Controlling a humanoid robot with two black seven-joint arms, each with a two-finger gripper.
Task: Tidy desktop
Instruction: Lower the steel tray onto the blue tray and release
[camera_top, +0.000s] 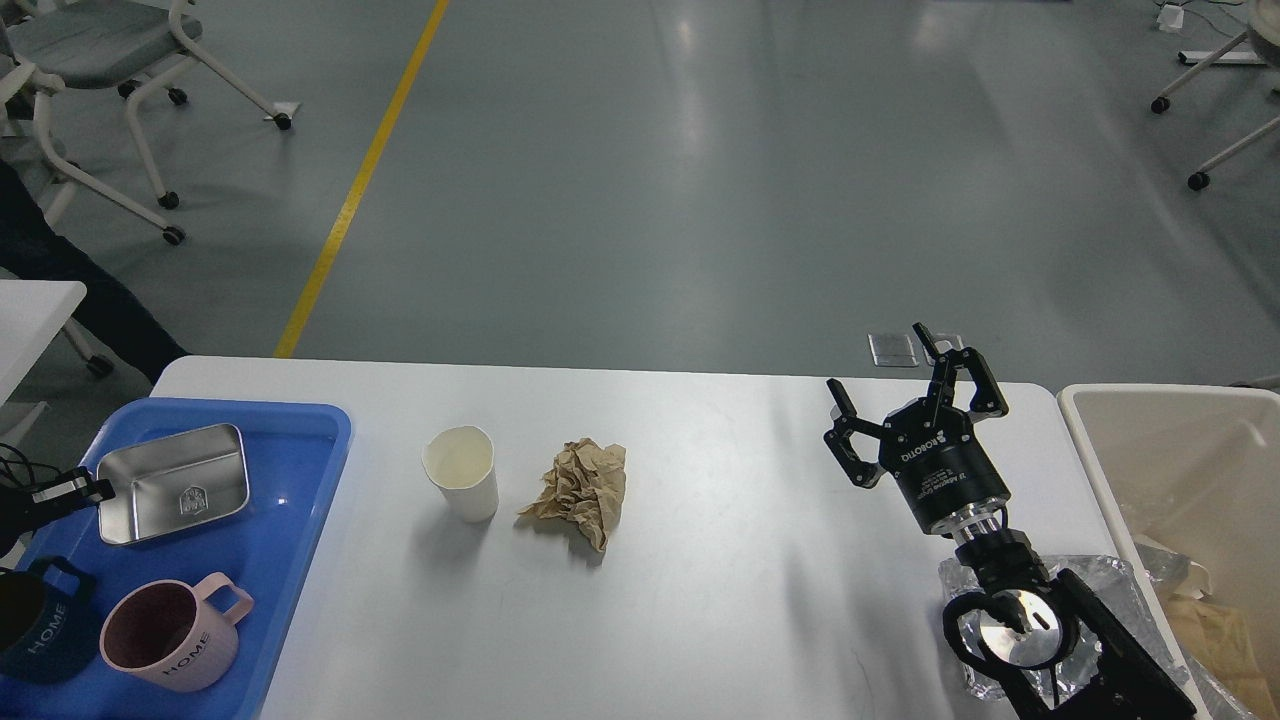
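Note:
The white desktop (720, 570) carries an upright white paper cup (461, 472) and, just right of it, a crumpled ball of brown paper (582, 490). My right gripper (878, 360) hovers open and empty over the right side of the desktop, well away from both. At the far left edge my left gripper (78, 489) is shut on the left rim of a shiny steel container (175, 482). The container lies low over the back of a blue tray (295, 500).
On the tray's front stand a pink mug (170, 632) and a dark teal mug (32, 630). A beige bin (1085, 440) with paper waste stands past the desktop's right edge. Crinkled clear plastic (1125, 590) lies under my right arm. Office chairs stand on the floor behind.

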